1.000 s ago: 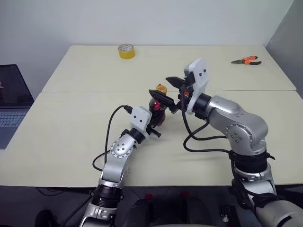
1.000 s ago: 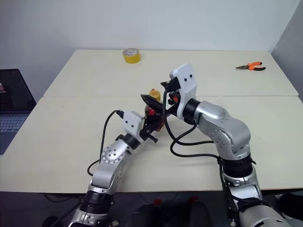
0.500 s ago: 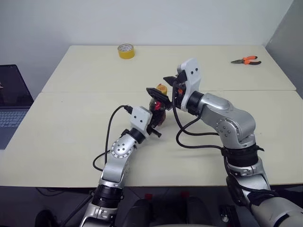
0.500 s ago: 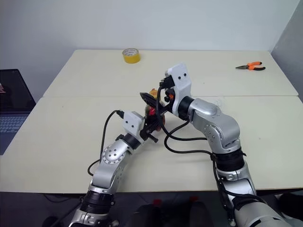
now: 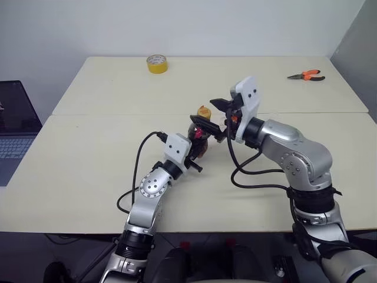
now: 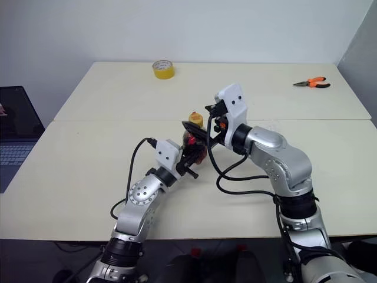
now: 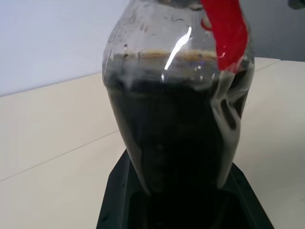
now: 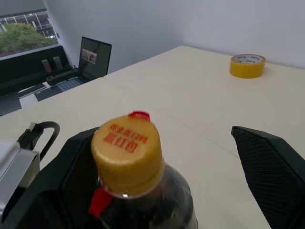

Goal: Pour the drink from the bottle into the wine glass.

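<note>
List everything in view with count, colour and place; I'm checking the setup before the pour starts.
Small clear plastic bottle: one, red label strip, held upright near the middle of the tables.
Yellow screw cap: one, on the bottle's neck.
Dark brown drink: fills most of the bottle.
Yellow tape roll: one, far table, towards the left.
Orange-handled pliers: one pair, far table, right.
Laptop: one, dark, open, beyond the left table edge.
Cream tables: two, pushed together.
Left gripper: black fingers, shut on the bottle's body.
Right gripper: black fingers, open either side of the cap.
</note>
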`<action>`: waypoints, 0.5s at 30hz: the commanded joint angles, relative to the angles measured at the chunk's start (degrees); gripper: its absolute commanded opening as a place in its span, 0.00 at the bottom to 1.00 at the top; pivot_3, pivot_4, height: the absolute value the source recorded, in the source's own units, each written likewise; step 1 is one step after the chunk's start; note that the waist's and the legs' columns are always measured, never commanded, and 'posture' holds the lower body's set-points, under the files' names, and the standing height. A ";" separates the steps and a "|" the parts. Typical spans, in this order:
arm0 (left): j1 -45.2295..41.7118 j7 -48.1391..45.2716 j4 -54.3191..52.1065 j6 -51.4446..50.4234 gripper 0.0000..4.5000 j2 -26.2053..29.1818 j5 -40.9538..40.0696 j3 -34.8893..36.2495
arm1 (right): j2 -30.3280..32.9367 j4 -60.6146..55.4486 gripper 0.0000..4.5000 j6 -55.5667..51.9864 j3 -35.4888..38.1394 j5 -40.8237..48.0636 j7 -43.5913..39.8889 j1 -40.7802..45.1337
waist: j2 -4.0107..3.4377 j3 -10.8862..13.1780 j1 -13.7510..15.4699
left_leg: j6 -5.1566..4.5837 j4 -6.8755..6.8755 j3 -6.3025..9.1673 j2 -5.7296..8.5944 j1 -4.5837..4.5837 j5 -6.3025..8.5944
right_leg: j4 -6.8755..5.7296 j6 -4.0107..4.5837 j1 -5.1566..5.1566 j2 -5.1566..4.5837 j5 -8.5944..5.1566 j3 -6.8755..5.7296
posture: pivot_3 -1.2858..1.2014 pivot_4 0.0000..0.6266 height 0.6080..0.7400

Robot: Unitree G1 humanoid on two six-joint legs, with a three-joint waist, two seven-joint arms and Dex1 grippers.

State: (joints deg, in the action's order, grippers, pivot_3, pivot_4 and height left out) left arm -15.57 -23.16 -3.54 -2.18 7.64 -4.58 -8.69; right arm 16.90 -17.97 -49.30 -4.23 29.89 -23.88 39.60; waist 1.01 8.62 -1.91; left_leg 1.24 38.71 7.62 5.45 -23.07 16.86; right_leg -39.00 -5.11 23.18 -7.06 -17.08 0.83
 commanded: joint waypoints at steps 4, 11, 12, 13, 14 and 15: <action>-0.41 0.30 -1.78 1.90 0.15 0.09 -0.51 1.04 | 1.40 -3.93 1.00 0.54 3.75 2.70 -1.56 -0.71 | 0.00 0.00 0.01 | 0.00 0.00 0.00 0.00 0.00 0.00 | 0.00 0.00 0.00 0.00 0.00 0.00 | 0.52 0.24 1.00; -0.48 0.20 -1.64 1.94 0.15 0.14 -0.48 1.22 | 1.31 -7.40 1.00 0.05 3.45 6.92 -4.39 -0.87 | 0.00 0.00 0.03 | 0.00 0.00 0.00 -0.01 0.00 0.00 | 0.00 0.00 0.00 0.00 0.00 0.00 | 0.52 0.24 1.00; -0.48 0.21 -1.62 1.94 0.15 0.14 -0.47 1.25 | 1.11 -7.40 1.00 0.03 3.18 6.97 -4.17 -0.73 | 0.00 0.00 0.03 | 0.00 0.00 0.00 -0.01 0.00 0.00 | 0.00 0.00 0.00 0.00 0.00 -0.01 | 0.52 0.24 1.00; -0.46 0.26 -1.66 1.95 0.15 0.11 -0.45 1.25 | 0.65 -7.41 1.00 -0.03 2.78 7.07 -3.94 -0.48 | 0.00 0.00 0.03 | 0.00 0.00 0.00 0.00 0.00 0.00 | 0.00 0.00 -0.01 0.00 0.00 0.00 | 0.52 0.24 1.00; -0.46 0.30 -1.64 1.94 0.15 0.09 -0.42 1.26 | 0.19 -7.27 1.00 -0.05 2.27 6.89 -3.68 -0.10 | 0.00 0.00 0.02 | 0.00 0.00 0.00 0.00 0.00 0.00 | 0.00 0.00 -0.01 0.00 0.00 0.00 | 0.52 0.24 1.00; -0.48 0.32 -1.60 1.94 0.15 0.09 -0.42 1.28 | -0.23 -6.92 1.00 -0.04 1.88 6.47 -3.32 0.33 | 0.00 0.00 0.02 | 0.00 0.00 0.00 0.00 0.00 0.00 | 0.00 0.00 0.00 0.00 0.00 0.00 | 0.52 0.24 1.00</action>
State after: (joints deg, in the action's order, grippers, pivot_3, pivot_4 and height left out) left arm -15.55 -23.13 -3.53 -2.10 7.86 -4.60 -7.93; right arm 17.18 -23.01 -49.61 -2.01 35.56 -27.46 38.03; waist 1.01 8.62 -1.88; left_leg 1.24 38.71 7.62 5.45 -23.06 16.86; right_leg -39.00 -5.11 23.18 -7.06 -17.08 0.83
